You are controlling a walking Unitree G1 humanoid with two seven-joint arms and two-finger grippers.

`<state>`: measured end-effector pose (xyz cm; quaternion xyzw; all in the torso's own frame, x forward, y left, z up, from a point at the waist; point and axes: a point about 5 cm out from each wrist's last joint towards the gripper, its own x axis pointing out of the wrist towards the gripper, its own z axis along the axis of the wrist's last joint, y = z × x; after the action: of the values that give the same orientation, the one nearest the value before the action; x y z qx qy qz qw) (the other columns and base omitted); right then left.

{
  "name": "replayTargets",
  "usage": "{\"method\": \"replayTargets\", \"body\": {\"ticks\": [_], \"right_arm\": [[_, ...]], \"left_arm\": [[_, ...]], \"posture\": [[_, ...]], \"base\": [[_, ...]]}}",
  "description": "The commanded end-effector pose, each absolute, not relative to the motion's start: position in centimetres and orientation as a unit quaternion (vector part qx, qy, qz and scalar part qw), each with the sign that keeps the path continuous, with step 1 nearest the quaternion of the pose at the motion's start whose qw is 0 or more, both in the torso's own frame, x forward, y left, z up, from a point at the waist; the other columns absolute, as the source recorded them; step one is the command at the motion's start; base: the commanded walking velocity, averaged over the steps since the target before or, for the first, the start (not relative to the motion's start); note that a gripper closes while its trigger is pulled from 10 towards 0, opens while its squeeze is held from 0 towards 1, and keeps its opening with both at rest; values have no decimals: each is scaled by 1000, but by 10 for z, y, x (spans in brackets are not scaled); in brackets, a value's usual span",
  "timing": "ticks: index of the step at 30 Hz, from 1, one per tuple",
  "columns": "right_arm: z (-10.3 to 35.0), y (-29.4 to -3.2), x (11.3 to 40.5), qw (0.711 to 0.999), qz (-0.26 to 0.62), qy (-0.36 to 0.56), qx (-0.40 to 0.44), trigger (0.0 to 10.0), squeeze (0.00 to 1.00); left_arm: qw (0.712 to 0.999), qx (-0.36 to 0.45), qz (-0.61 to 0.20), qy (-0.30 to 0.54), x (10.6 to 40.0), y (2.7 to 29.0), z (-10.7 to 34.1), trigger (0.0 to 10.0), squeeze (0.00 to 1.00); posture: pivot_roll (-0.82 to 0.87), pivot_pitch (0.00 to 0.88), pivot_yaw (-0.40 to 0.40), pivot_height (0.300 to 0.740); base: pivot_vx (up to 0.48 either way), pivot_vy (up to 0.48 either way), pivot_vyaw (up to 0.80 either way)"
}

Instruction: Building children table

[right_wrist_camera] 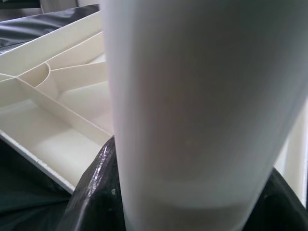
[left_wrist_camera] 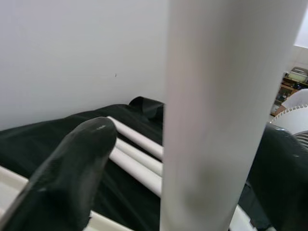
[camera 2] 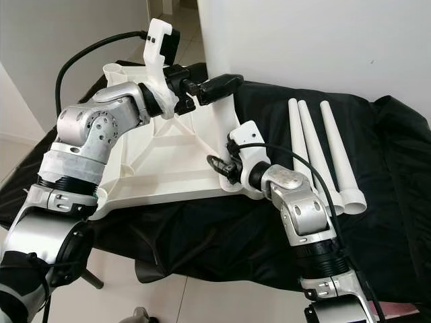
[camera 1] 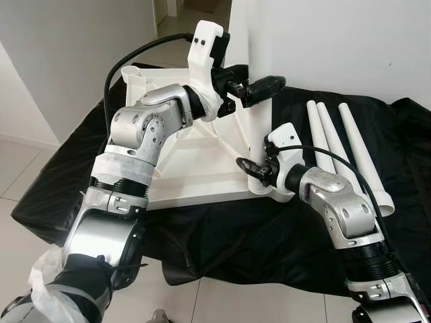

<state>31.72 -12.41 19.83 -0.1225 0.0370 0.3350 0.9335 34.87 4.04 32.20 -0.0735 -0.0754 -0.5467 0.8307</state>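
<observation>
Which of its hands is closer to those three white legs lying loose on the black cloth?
Right. The right hand grips the upright leg at its base, beside the three loose legs. The left hand is open around it higher up, farther away.

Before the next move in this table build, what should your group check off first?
1. Left gripper placed high on the upright leg: ok.
2. Right gripper low on that leg, jaws shut against both sides: ok.
3. Leg standing at the near right corner of the upturned tabletop: ok.
4. Leg fully seated in its socket: cannot tell, the right gripper hides the joint.
5. Three spare legs lying side by side on the black cloth, to the right of both arms: ok.
</observation>
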Motion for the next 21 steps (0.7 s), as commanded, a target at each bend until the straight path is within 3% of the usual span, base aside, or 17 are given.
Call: {"method": "replayTargets", "body": {"ticks": [1,2,16,17,19,20,21], "right_arm": [[200,-123,314,929,344,36,-128,10000,0],[199,-122,314,928,347,38,-130,10000,0],[196,-124,317,932,338,46,-126,10000,0],[197,-125,318,934,331,45,-123,10000,294],[198,-126,319,936,326,43,-121,10000,294],[199,-127,321,939,321,42,-115,10000,1000],[200,-128,321,940,319,39,-112,10000,1000]], "left_arm": [[809,-73,-578,-85,344,34,328,4039,0],[810,-74,-575,-87,345,34,328,0,0],[809,-77,-573,-106,344,35,337,0,0],[808,-75,-574,-112,343,34,340,0,0],[807,-74,-574,-115,342,34,342,0,0],[807,-67,-574,-116,341,33,344,0,0],[811,-61,-571,-114,341,32,345,4157,0]], "posture": [[24,42,-28,740],[22,41,-28,740],[23,40,-29,740],[25,43,-27,740],[25,43,-27,740],[25,43,-27,740],[25,43,-27,740]], "base": [[0,0,0],[0,0,0],[0,0,0],[0,0,0],[0,0,0],[0,0,0],[0,0,0]]}}
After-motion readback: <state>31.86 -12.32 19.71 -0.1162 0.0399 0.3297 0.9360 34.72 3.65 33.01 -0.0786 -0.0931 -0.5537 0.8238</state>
